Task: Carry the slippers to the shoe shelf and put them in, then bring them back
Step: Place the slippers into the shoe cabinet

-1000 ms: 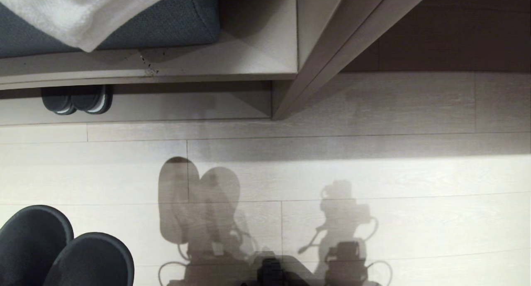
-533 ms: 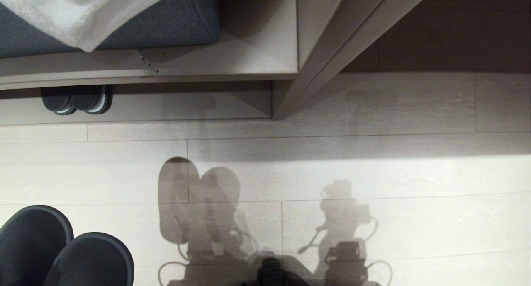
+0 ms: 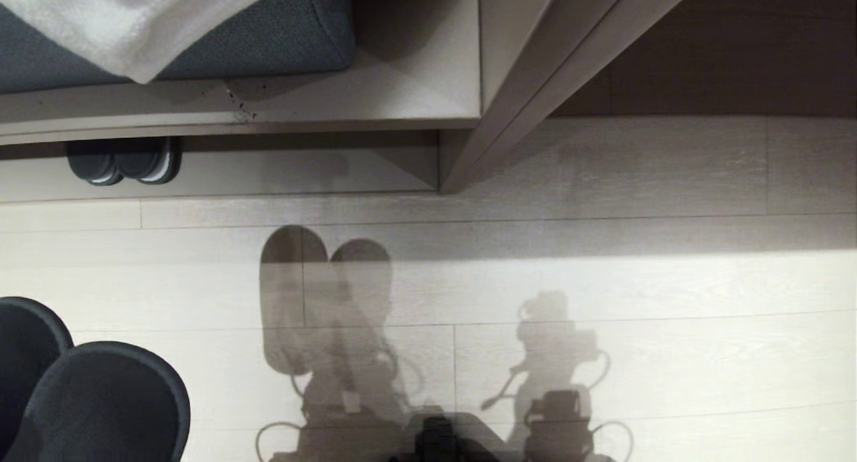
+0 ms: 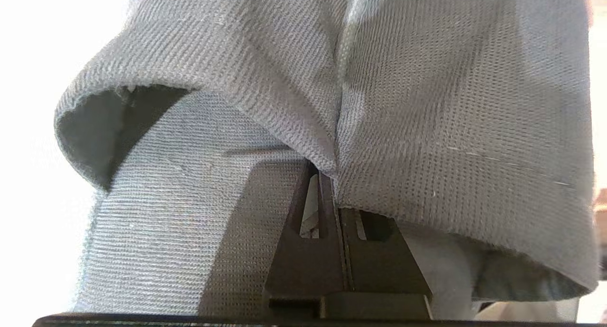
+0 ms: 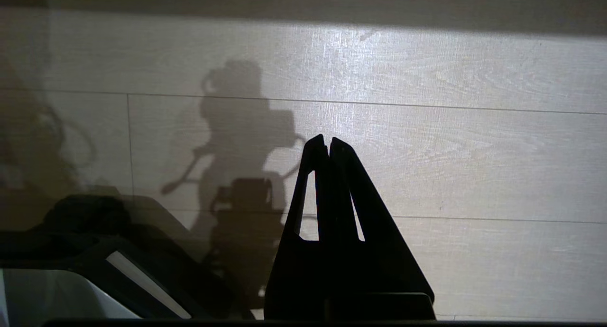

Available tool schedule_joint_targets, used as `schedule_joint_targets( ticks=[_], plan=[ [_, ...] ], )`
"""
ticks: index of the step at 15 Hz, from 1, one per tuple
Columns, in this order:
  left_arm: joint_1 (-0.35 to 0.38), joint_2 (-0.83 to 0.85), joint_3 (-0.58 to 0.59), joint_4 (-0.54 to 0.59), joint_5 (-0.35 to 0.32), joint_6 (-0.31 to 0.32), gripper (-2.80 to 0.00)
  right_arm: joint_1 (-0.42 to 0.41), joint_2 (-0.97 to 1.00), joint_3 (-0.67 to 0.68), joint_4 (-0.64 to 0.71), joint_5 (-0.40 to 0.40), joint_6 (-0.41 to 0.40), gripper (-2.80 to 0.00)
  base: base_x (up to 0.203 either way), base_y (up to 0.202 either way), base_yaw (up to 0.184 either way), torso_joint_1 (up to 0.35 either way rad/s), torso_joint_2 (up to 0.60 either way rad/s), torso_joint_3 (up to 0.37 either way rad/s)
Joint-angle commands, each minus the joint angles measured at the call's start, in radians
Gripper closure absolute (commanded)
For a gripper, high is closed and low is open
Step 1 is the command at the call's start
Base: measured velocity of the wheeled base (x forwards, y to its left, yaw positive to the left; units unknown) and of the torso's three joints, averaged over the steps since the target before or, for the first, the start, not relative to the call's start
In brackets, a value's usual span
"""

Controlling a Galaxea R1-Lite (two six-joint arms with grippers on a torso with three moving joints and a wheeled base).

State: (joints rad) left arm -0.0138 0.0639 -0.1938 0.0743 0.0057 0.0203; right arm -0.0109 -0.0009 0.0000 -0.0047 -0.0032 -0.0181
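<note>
- The pale plank floor (image 3: 602,355) fills most of my head view and carries the shadows of both my arms.
- The blue-cushioned bench (image 3: 281,33) runs along the far side, a white cloth (image 3: 134,20) draped over its cushion.
- Under the bench sits the shoe shelf (image 3: 281,174), a low, shallow cubby; a dark pair with pale sole edges (image 3: 124,161) stands inside at its left end.
- The slippers (image 3: 87,395) hang side by side at my left, above the floor, well short of the shoe shelf, toes toward it.
- My left claw (image 4: 337,185) is clamped on the slippers, pinching the fabric edges of both together between its closed fingers.
- My right claw (image 5: 328,144) holds nothing, its fingers pressed together, hanging above bare floor.
</note>
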Motion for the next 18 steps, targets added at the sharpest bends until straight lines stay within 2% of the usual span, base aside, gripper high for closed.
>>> schedule_joint_targets(
  ticks=[1,4,8,11,15,18],
  plan=[
    [-0.004,0.144,-0.101,0.004,0.002,0.005,0.0,0.0,-0.039,0.04,-0.001,0.0,0.0,0.0,0.0,0.0,0.0,0.0,0.0,0.0],
    [-0.007,0.321,-0.168,0.007,0.007,0.008,0.0,0.0,-0.039,0.04,-0.001,0.0,0.0,0.0,0.0,0.0,0.0,0.0,0.0,0.0],
    [-0.008,0.477,-0.17,-0.011,0.009,0.007,0.0,0.0,-0.039,0.04,-0.001,0.0,0.0,0.0,0.0,0.0,0.0,0.0,0.0,0.0],
    [-0.007,0.552,-0.119,-0.129,0.011,-0.024,0.0,0.0,-0.039,0.04,-0.001,0.0,0.0,0.0,0.0,0.0,0.0,0.0,0.0,0.0],
    [-0.008,0.613,-0.048,-0.227,0.01,-0.075,0.0,0.0,-0.039,0.04,-0.001,0.0,0.0,0.0,0.0,0.0,0.0,0.0,0.0,0.0],
    [-0.008,0.657,-0.009,-0.319,0.01,-0.081,0.0,0.0,-0.039,0.04,-0.001,0.0,0.0,0.0,0.0,0.0,0.0,0.0,0.0,0.0]
  ],
)
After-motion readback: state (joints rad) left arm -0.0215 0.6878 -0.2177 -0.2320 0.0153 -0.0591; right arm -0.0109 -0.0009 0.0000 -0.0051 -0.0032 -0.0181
